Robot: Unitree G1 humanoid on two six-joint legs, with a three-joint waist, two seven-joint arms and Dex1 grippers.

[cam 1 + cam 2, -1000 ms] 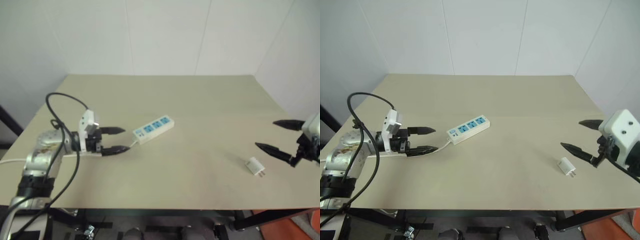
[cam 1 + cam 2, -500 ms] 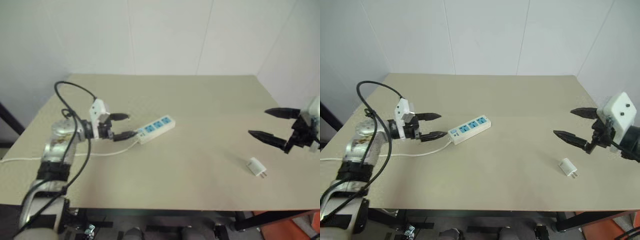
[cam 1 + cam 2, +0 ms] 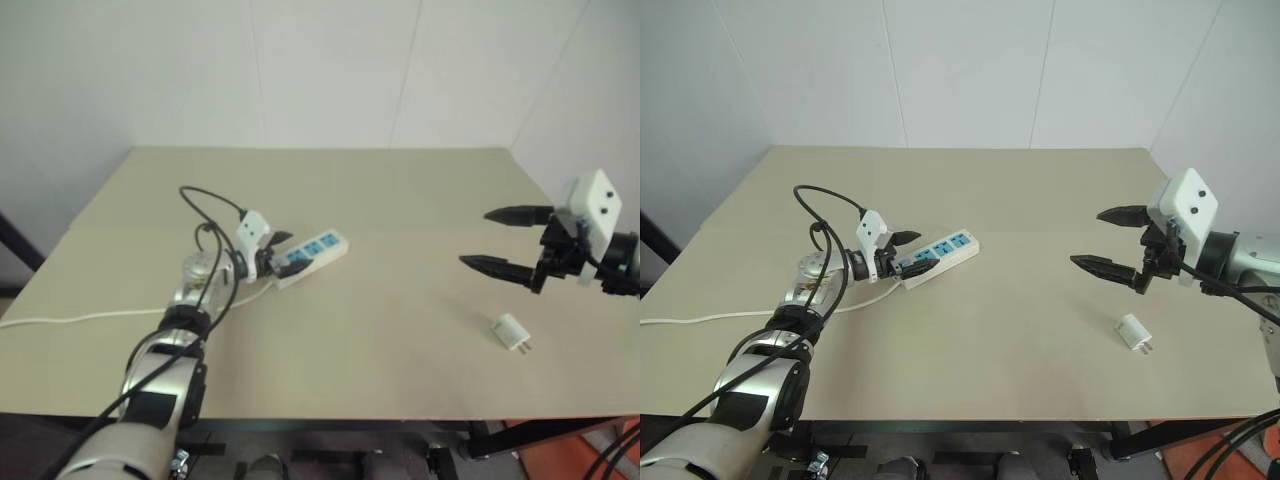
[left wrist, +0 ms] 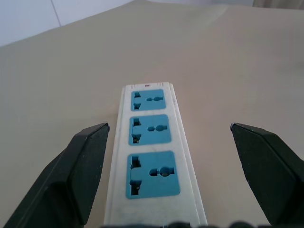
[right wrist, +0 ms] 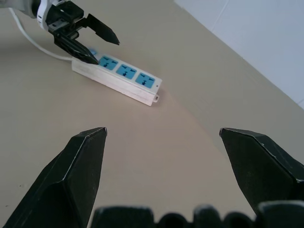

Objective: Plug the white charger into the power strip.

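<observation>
You see the long white rectangular power strip (image 3: 936, 259) with three blue socket faces lying left of centre on the beige tabletop (image 3: 1020, 200), its thin white cord (image 3: 700, 318) trailing off to the left edge. Your left gripper (image 3: 912, 253) straddles the strip's cord end, its black fingers (image 4: 78, 164) spread wide on either side, gripping nothing. The small white cube-shaped charger (image 3: 1134, 334) lies on the table's right side, prongs sideways. Your right gripper (image 3: 1103, 240) hovers near it, above the table, fingers wide apart and empty.
</observation>
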